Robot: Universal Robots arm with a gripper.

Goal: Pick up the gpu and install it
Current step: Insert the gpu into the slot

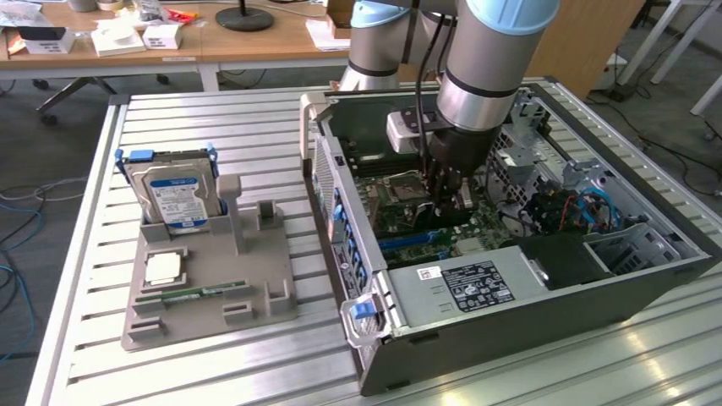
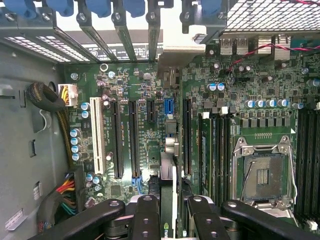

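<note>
My gripper (image 1: 448,201) reaches down into the open computer case (image 1: 631,288), low over the green motherboard (image 1: 395,216). It is shut on the gpu (image 1: 454,216), a thin dark card held on edge. In the wrist view the gpu (image 2: 167,190) shows edge-on between the two black fingers (image 2: 145,215) of the gripper (image 2: 171,220). Its grey end bracket (image 2: 172,57) points toward the slot openings in the case's rear wall. The card hangs over the row of long black expansion slots (image 2: 134,137); I cannot tell whether it touches a slot.
The processor socket (image 2: 262,172) and memory slots lie beside the card. The power supply (image 1: 474,283) and cable bundles (image 1: 564,207) crowd the case. At the exterior view's left, a grey fixture (image 1: 270,296) holds a hard drive (image 1: 175,196), a chip (image 1: 164,268) and a memory stick (image 1: 198,293).
</note>
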